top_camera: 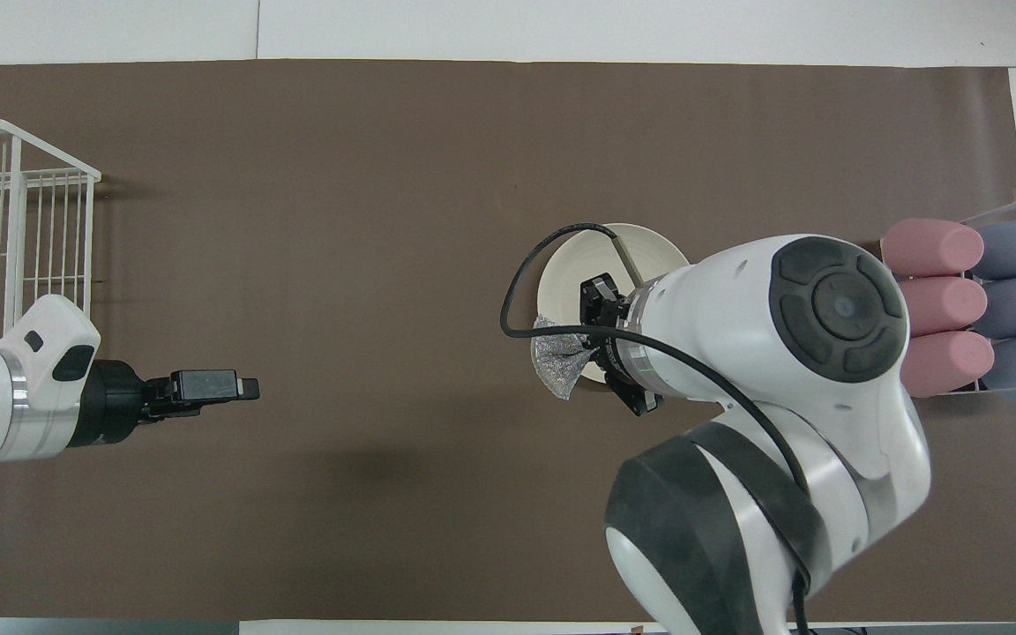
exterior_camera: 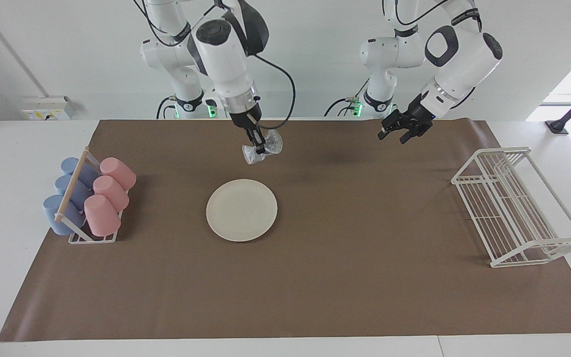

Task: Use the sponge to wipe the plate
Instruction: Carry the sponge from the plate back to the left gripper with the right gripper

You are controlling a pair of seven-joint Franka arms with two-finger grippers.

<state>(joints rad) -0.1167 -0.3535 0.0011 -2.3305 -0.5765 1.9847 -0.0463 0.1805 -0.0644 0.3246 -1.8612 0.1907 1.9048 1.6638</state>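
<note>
Two views disagree usefully. Facing, the right gripper (exterior_camera: 259, 147) hangs high over the mat (exterior_camera: 315, 287), fingers pinching the sponge (exterior_camera: 262, 148), which hangs in the air at 12 o'clock of the plate (exterior_camera: 242, 210); the plate lies bare. Overhead, the right arm hides part of the plate (top_camera: 574, 265) and the sponge (top_camera: 559, 363) seems to overlap its rim. At 3 o'clock facing, the left gripper (exterior_camera: 403, 133) is moving, fingers spread.

The worktop (exterior_camera: 315, 297) is seen by the facing view from high across it, looking toward the robots. It is seen by the overhead view from above the robots' end, steeply downward. The whole brown mat (top_camera: 384, 176) is shared by both, half a turn apart.
</note>
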